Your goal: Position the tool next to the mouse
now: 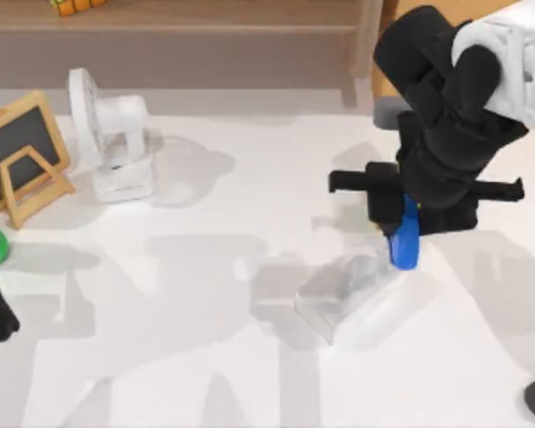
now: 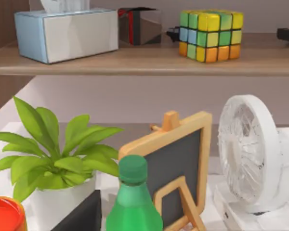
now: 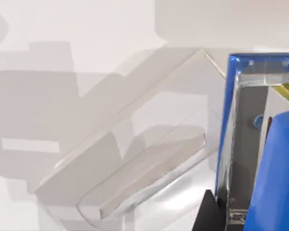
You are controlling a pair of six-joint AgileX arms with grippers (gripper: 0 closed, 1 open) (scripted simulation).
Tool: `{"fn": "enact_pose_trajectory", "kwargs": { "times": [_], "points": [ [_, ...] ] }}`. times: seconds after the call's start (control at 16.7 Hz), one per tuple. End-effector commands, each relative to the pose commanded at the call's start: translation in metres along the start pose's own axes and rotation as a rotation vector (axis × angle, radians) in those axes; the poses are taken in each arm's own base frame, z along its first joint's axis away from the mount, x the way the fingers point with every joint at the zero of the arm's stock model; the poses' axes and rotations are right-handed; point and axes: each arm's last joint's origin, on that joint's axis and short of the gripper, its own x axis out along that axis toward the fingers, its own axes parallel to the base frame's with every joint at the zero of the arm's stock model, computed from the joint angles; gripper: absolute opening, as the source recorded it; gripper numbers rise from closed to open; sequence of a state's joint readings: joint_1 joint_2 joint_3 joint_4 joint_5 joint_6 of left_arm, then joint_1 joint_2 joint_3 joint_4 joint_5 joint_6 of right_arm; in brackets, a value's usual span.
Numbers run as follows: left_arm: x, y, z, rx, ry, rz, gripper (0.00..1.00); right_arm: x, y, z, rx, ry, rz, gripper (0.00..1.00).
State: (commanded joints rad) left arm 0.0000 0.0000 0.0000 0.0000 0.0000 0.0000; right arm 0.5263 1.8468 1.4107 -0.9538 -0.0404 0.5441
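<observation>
One arm works: the right gripper [image 1: 401,223] hangs closed around the tool [image 1: 406,234] above the clear box [image 1: 348,290].
Top view shows its long axis near-vertical, rounded end toward the box; the right wrist view adds box detail [image 3: 135,159].

Bright, even light all over the white table [image 1: 205,374], with soft grey shadows of the arms spread wide and lying toward 6 and 7 o'clock of them in the top view, hinting at lamps high above. Faint sheen along the clear box [image 3: 135,163] edges in the right wrist view, no harsh glare. Slightly soft focus throughout, the fan [image 2: 253,154] and shelf [image 2: 135,62] lit flatly, no bending at the edges.
</observation>
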Motion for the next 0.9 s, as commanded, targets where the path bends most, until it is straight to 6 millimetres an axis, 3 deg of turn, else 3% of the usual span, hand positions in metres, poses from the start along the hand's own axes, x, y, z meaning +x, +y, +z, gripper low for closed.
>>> {"fn": "enact_pose_trajectory", "kwargs": {
  "times": [0.24, 0.42, 0.54, 0.9],
  "points": [
    [0.000, 0.000, 0.000, 0.000, 0.000, 0.000, 1.00, 0.017, -0.091, 0.029, 0.003, 0.067, -0.094, 0.00],
    [0.000, 0.000, 0.000, 0.000, 0.000, 0.000, 1.00, 0.028, -0.134, 0.036, 0.007, 0.113, -0.126, 0.00],
    [0.000, 0.000, 0.000, 0.000, 0.000, 0.000, 1.00, 0.031, -0.144, 0.037, 0.008, 0.125, -0.133, 0.00],
    [0.000, 0.000, 0.000, 0.000, 0.000, 0.000, 1.00, 0.030, -0.143, 0.038, 0.006, 0.116, -0.133, 0.00]
  ]
}}
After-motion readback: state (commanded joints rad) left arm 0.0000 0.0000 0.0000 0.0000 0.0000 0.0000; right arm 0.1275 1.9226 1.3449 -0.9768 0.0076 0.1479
